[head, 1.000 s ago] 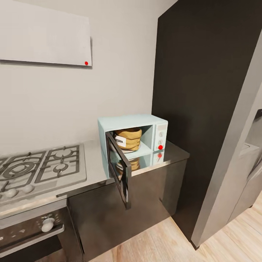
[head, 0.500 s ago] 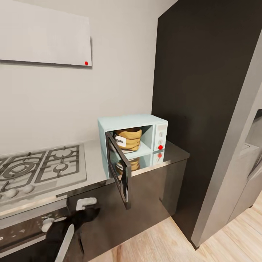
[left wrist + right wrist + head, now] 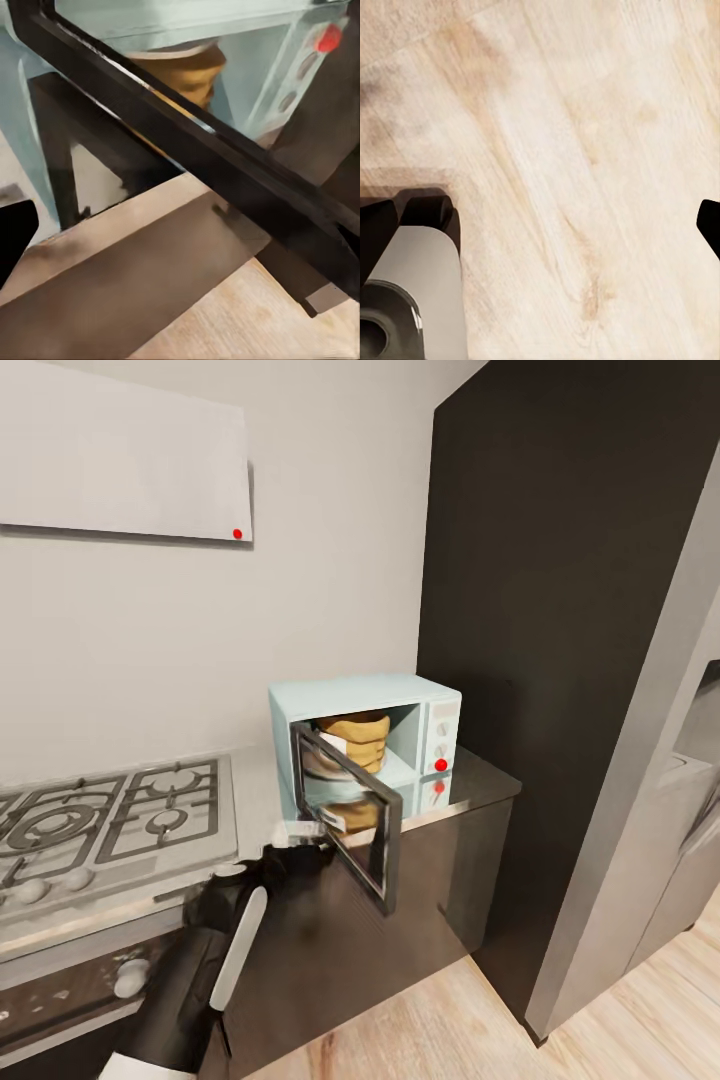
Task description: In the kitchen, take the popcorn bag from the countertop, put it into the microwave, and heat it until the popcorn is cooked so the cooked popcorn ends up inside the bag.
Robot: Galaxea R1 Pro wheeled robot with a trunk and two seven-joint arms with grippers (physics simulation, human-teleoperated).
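The pale blue microwave (image 3: 365, 712) stands on the grey countertop (image 3: 475, 785) next to a tall dark cabinet. Its dark-framed glass door (image 3: 362, 828) stands about half open. The tan popcorn bag (image 3: 356, 738) sits upright inside the cavity, partly seen through the glass. My left gripper (image 3: 301, 840) is up at the door's outer face near its lower edge, apparently touching it. In the left wrist view the door frame (image 3: 225, 169) crosses diagonally close in front of the left gripper (image 3: 180, 240), which is open, with the bag (image 3: 184, 75) behind the glass. My right gripper (image 3: 562, 225) hangs open over bare wooden floor.
A steel gas hob (image 3: 110, 820) lies left of the microwave, with a dark built-in oven (image 3: 70, 995) below it. Dark cabinet fronts (image 3: 300, 960) run under the worktop. A tall black cabinet (image 3: 560, 660) and a grey fridge side (image 3: 640, 810) stand at the right.
My left arm has risen from below the picture up to the microwave door. The door has swung from wide open to about half open. The bag has not moved.
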